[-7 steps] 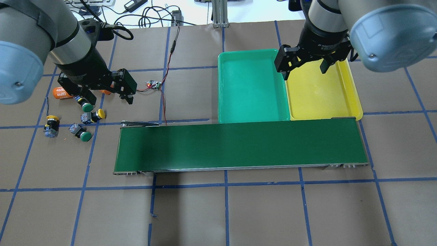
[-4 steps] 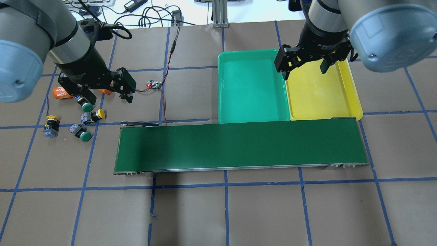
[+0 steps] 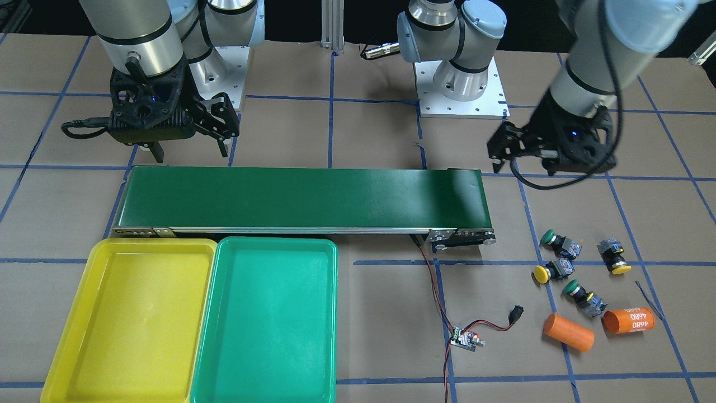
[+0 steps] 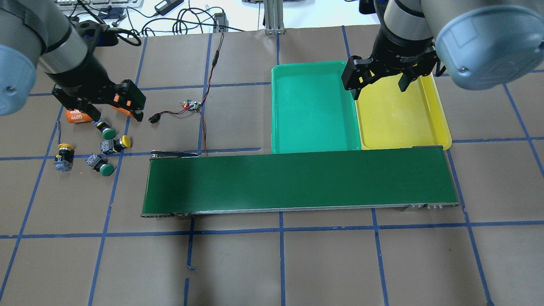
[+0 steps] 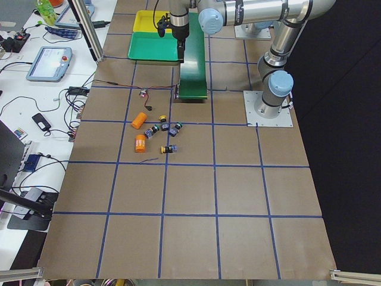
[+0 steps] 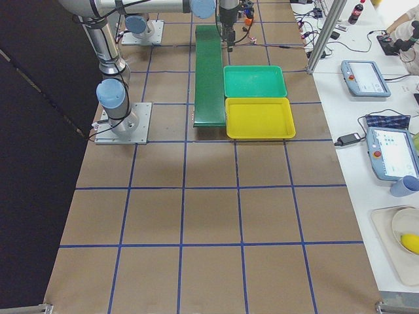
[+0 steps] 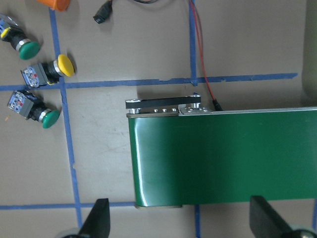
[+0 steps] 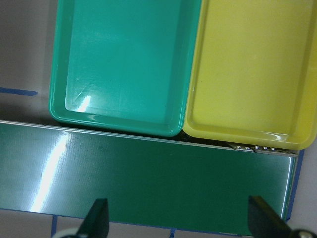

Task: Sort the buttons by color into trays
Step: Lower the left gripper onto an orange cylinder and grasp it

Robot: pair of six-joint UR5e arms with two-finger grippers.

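Front-facing view: the buttons lie loose on the table just off one end of the conveyor belt. The yellow tray and green tray sit side by side along its other half

Overhead: the left gripper hangs off that button end of the belt, spread wide and empty. The right gripper, equally spread and empty, hangs above the trays' shared edge beside the belt

Wrist views: both pairs of fingertips stand wide apart with nothing between them
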